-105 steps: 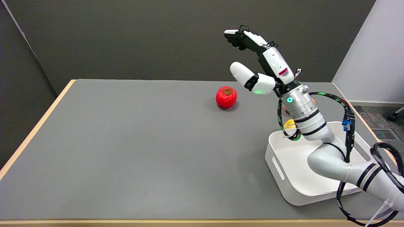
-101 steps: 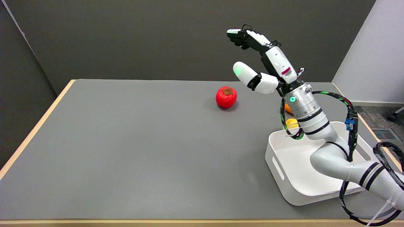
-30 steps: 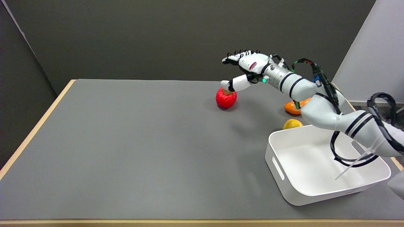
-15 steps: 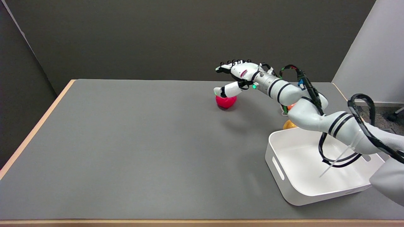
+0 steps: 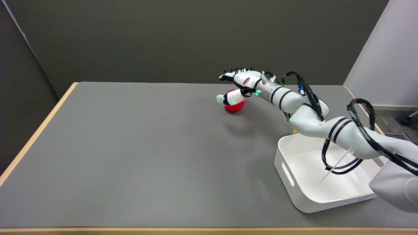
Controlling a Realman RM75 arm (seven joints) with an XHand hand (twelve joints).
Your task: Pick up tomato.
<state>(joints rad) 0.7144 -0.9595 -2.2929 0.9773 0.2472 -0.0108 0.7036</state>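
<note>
Head view: your right hand is spread over the tomato — thumb low across its near top, the other fingers stretched flat above and beyond it, grasping nothing. You can see the tomato resting on the grey table, toward the far side, partly covered by the thumb. Whether the thumb touches it, you cannot tell. White bin sits at near right, well apart — your forearm passes over its far corner.
</note>
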